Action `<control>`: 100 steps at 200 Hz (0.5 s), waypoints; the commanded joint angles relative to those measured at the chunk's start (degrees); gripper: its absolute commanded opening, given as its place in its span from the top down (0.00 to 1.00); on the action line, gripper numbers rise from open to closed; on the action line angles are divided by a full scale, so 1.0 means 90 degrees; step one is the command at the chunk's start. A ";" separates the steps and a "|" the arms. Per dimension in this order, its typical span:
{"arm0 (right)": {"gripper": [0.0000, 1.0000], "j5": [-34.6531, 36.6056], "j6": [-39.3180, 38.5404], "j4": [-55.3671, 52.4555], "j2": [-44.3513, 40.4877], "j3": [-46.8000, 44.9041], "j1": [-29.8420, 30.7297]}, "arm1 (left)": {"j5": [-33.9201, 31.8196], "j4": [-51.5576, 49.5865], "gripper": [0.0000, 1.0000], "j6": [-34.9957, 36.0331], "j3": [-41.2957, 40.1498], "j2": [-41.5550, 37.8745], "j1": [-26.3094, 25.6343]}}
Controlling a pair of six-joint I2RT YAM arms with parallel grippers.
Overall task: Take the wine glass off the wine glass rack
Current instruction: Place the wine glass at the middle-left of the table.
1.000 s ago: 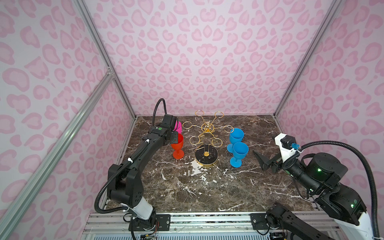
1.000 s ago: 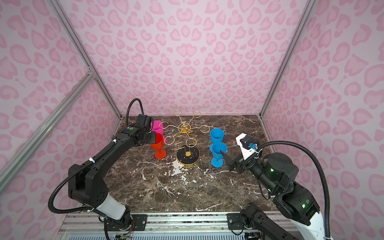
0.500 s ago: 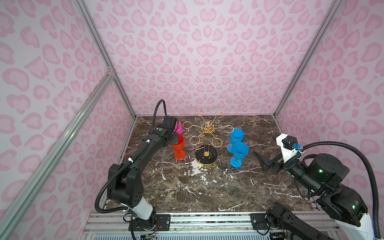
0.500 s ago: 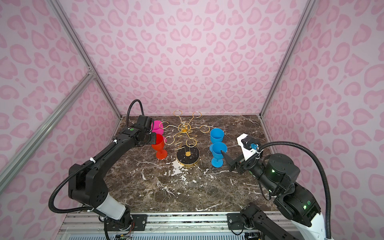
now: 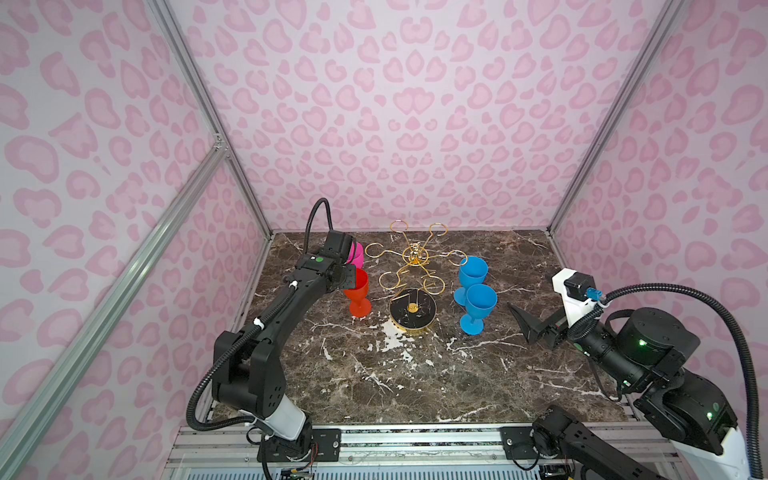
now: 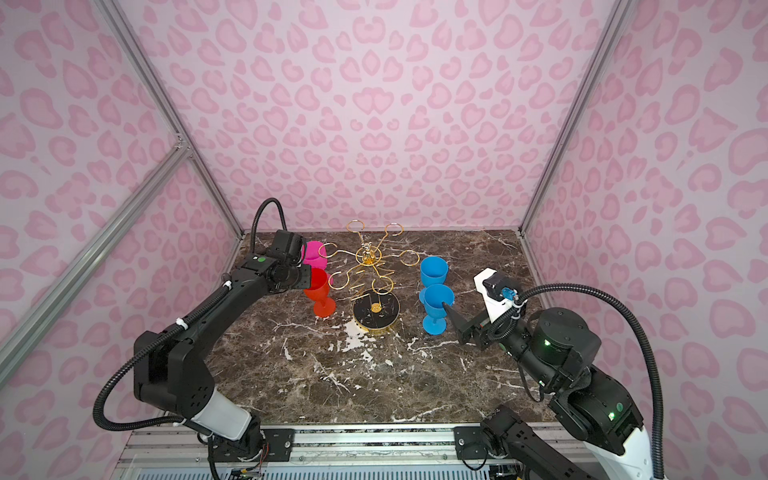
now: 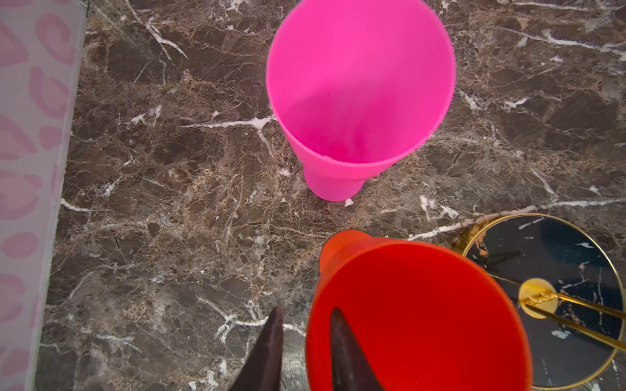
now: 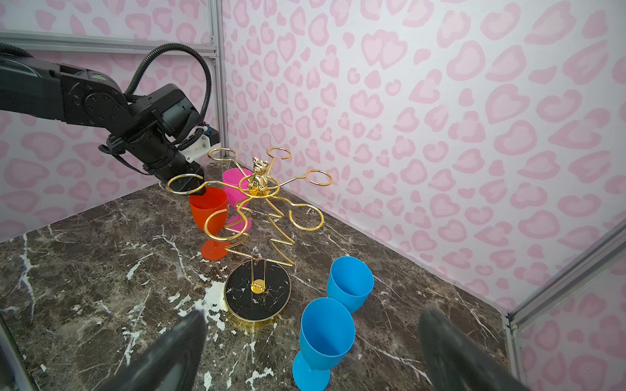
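Note:
The gold wire wine glass rack (image 5: 414, 258) (image 6: 368, 256) (image 8: 258, 183) stands mid-table on its round black base (image 7: 542, 267), and every loop on it is bare. A red wine glass (image 5: 358, 291) (image 6: 319, 291) (image 7: 423, 321) (image 8: 208, 211) stands upright on the marble just left of it. My left gripper (image 5: 347, 277) (image 7: 306, 310) is open and straddles its rim, one finger inside the bowl, the other outside with a gap to the wall. My right gripper (image 5: 523, 322) (image 8: 313, 315) is wide open and holds nothing, high over the table to the right of the blue glasses.
A pink glass (image 5: 356, 254) (image 7: 359, 84) stands behind the red one, close to the left wall. Two blue glasses (image 5: 472, 272) (image 5: 480, 301) (image 8: 327, 333) stand right of the rack, between it and my right gripper. Patterned walls close in three sides.
The left jaws have parted from the red glass's rim. The glass stays standing on the table. The right arm has barely moved.

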 commanded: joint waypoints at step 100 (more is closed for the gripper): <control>0.01 0.1178 -0.0005 0.0292 -0.0107 -0.0048 0.0001 | -0.0678 0.0843 0.53 -0.0085 -0.0101 -0.2137 0.0127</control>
